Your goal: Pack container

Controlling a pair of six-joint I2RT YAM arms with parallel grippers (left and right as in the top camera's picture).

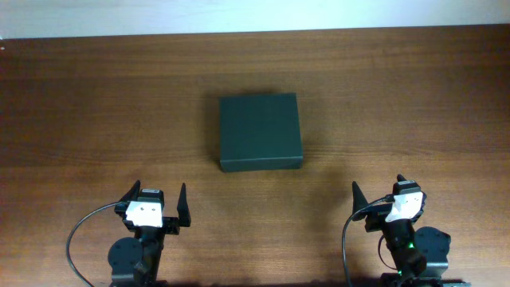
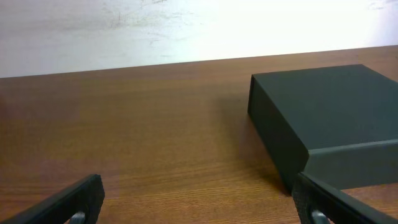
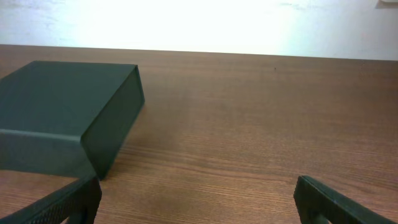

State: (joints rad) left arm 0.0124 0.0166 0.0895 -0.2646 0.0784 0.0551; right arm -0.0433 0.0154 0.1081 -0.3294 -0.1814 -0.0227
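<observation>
No text, label, brand, number or sign can be read anywhere in the overhead view or either wrist view.

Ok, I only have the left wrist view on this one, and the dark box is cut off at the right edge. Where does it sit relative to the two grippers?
Observer: From overhead, the container lies about midway between the left gripper and the right gripper. It is ahead of both and touched by neither.
Operator: Is the whole lid down?
Observer: Yes. Overhead shows the full top as one flat, closed surface with nothing on it.
Operator: What is the right gripper doing?
Observer: Its wrist view shows it open, with nothing between the fingers and the container ahead to its left.
</observation>
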